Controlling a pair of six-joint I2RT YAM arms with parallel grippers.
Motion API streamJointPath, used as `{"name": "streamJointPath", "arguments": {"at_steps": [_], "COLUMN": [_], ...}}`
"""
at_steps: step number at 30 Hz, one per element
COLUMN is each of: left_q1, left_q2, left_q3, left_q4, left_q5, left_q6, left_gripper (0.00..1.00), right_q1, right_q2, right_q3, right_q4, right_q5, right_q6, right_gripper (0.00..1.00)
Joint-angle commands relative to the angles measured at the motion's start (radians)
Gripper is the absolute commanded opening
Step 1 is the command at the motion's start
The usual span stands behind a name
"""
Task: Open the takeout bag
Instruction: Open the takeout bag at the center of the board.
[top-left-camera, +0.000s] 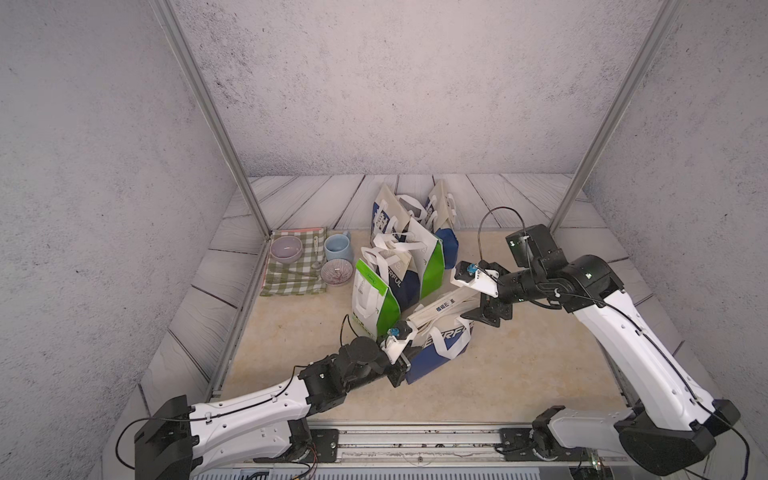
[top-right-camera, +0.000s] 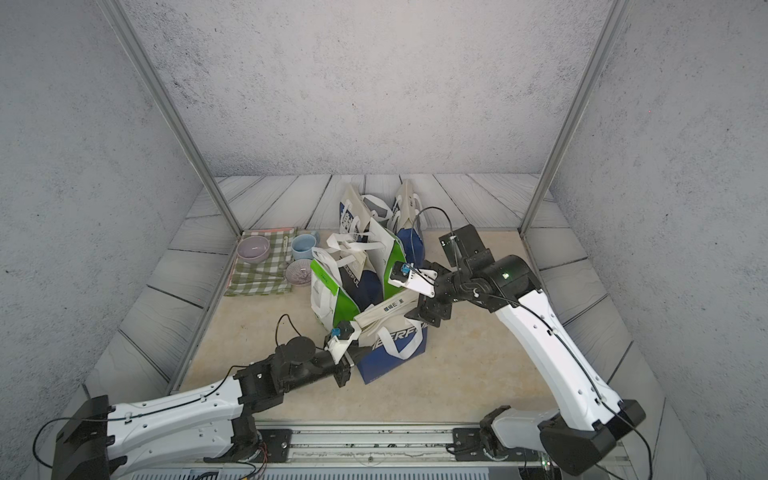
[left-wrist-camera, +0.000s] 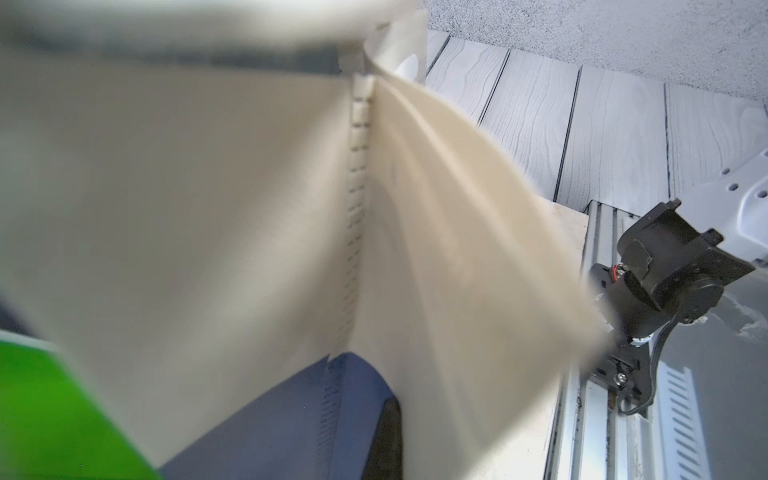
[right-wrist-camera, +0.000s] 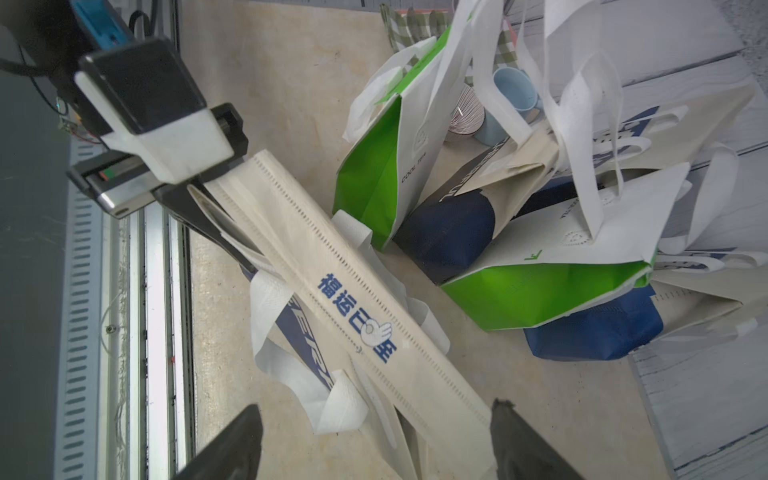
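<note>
Cream-and-blue takeout bag (top-left-camera: 440, 345) sits front-centre on the table (top-left-camera: 519, 374), top still pressed flat, left fingers (right-wrist-camera: 178, 203) clamped on one end of that top, right fingers (right-wrist-camera: 237, 449) spread apart straddling the opposite end, other bags (top-left-camera: 399, 266) just behind.

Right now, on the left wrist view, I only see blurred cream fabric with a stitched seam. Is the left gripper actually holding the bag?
Observer: Yes. The right wrist view shows the left gripper shut on one end of the cream takeout bag.
Operator: And the right gripper?
Observer: The right gripper is open, jaws either side of the bag's other end, not closed on it.
Operator: Is the mouth open?
Observer: No. Seen from above, its top edges lie flat together.
</note>
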Motion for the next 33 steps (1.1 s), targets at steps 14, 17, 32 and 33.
{"name": "streamJointPath", "arguments": {"at_steps": [14, 17, 32, 33], "left_q1": [0.006, 0.006, 0.006, 0.005], "left_q2": [-0.142, -0.169, -0.284, -0.284], "left_q3": [0.066, 0.089, 0.103, 0.101], "left_q4": [-0.221, -0.281, -0.407, -0.406], "left_q5": [-0.010, -0.014, -0.049, -0.046], "left_q6": [-0.015, -0.008, 0.010, 0.008], "left_gripper": [0.42, 0.43, 0.43, 0.43], "right_q1": [0.079, 0.091, 0.107, 0.103], "right_q2": [0.191, 0.219, 0.165, 0.136], "right_q3": [0.096, 0.101, 0.040, 0.010], "right_q4": [-0.061, -0.067, 0.041, 0.079], "right_q5": [0.032, 0.049, 0.109, 0.124], "right_q6": [-0.127, -0.128, -0.086, -0.064], "right_gripper": [0.87, 0.87, 0.88, 0.89]}}
